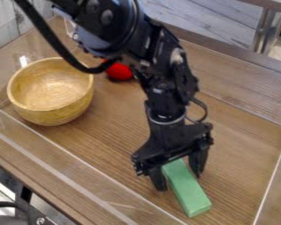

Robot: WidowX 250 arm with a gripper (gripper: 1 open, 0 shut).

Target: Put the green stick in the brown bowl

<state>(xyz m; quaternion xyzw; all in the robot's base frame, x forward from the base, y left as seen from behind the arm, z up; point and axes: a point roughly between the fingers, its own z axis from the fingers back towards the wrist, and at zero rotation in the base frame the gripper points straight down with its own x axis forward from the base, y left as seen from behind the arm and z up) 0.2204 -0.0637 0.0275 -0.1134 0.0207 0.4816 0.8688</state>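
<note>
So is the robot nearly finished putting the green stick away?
Not yet. The black robot arm's open fingers are down around one end of the flat light green stick, which lies on the wooden table. Closing on it, lifting it and carrying it to the round tan wooden bowl all seem left.

Arm blocks the middle, left side open

The black arm (164, 83) crosses from the top edge down to the green stick (186, 189), blocking the middle. Bare tabletop (90, 149) lies between it and the brown bowl (49, 91). The red fruit (119, 72) stands beside the arm, crowding the bowl's far side. Tabletop right of the arm is free.
</note>
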